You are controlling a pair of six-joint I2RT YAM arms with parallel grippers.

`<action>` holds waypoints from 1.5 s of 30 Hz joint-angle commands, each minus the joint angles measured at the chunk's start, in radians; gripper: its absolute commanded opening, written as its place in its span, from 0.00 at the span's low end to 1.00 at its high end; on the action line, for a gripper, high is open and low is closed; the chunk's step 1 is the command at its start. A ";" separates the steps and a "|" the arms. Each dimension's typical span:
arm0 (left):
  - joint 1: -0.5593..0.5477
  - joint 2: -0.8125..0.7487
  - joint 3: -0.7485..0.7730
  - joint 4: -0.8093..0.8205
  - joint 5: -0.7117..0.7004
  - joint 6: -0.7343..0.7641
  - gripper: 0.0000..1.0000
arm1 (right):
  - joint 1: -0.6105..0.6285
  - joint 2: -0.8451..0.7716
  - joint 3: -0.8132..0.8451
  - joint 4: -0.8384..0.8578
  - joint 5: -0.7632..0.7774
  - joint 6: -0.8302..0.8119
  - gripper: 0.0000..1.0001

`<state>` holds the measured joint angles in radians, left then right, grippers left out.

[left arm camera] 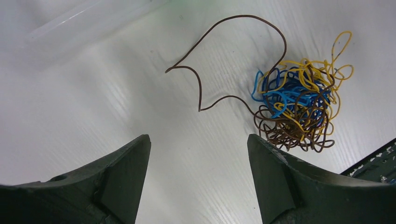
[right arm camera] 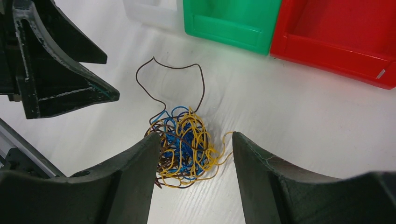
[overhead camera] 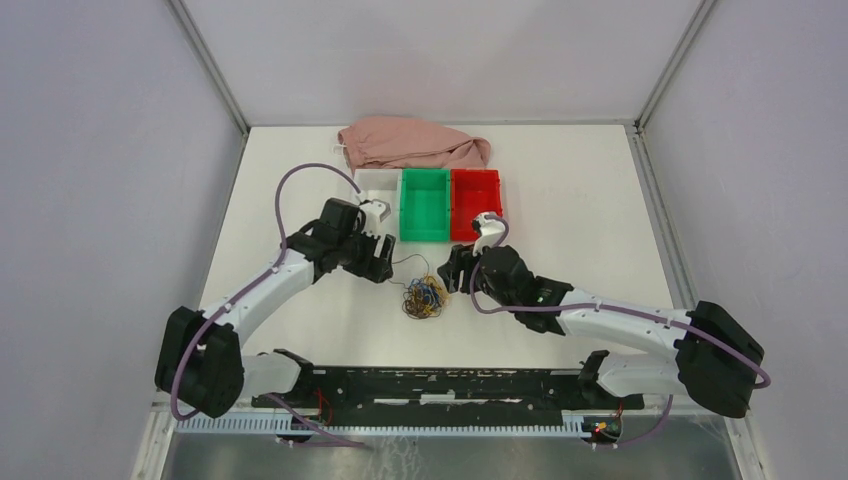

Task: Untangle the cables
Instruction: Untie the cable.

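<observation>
Two matching robot arms sit side by side. The left arm [overhead camera: 265, 290] and the right arm [overhead camera: 620, 325] each have smooth white shells between bulky matte black joint housings, which are largest at the shoulders. A thick purple left hose [overhead camera: 279, 205] runs along one arm, and a matching right hose [overhead camera: 495, 309] runs along the other. Both arms are bolted to a long black slotted rail [overhead camera: 440, 385], where a thin red wire [overhead camera: 320, 400] shows. The left gripper [left arm camera: 198, 144] and the right gripper [right arm camera: 194, 140] each have two broad dark green-black fingers [left arm camera: 280, 172]. The fingers curve to blunt wedge tips, one has a small round hole, and their edges carry pale scuffs.
</observation>
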<state>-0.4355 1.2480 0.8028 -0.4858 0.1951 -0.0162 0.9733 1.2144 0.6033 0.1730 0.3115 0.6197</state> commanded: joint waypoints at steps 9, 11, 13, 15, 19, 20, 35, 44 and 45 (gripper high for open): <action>0.008 0.149 -0.023 0.210 0.151 -0.075 0.65 | 0.001 -0.035 0.075 -0.035 0.026 -0.020 0.63; 0.008 0.168 -0.032 0.230 0.137 -0.079 0.63 | 0.001 -0.044 0.075 -0.041 0.031 -0.021 0.63; 0.007 0.185 -0.034 0.249 0.120 -0.084 0.61 | 0.002 -0.052 0.074 -0.046 0.033 -0.023 0.63; 0.008 0.201 -0.036 0.273 0.107 -0.082 0.59 | 0.001 -0.057 0.073 -0.048 0.031 -0.024 0.62; 0.008 0.226 -0.032 0.309 0.095 -0.083 0.49 | 0.002 -0.062 0.072 -0.051 0.028 -0.025 0.62; 0.008 0.230 -0.029 0.316 0.094 -0.082 0.47 | 0.001 -0.062 0.072 -0.051 0.027 -0.025 0.62; -0.001 0.083 0.068 0.181 0.105 -0.005 0.04 | 0.002 -0.092 0.058 -0.041 0.009 -0.034 0.67; -0.009 -0.077 0.272 -0.057 0.194 -0.008 0.03 | 0.076 0.026 0.166 -0.049 0.047 -0.097 0.82; -0.009 -0.083 0.278 -0.072 0.206 -0.012 0.03 | 0.085 0.044 0.181 -0.049 0.056 -0.103 0.82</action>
<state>-0.4408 1.2053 1.0317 -0.4515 0.3305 -0.0463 1.0157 1.2098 0.6895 0.0914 0.3283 0.5674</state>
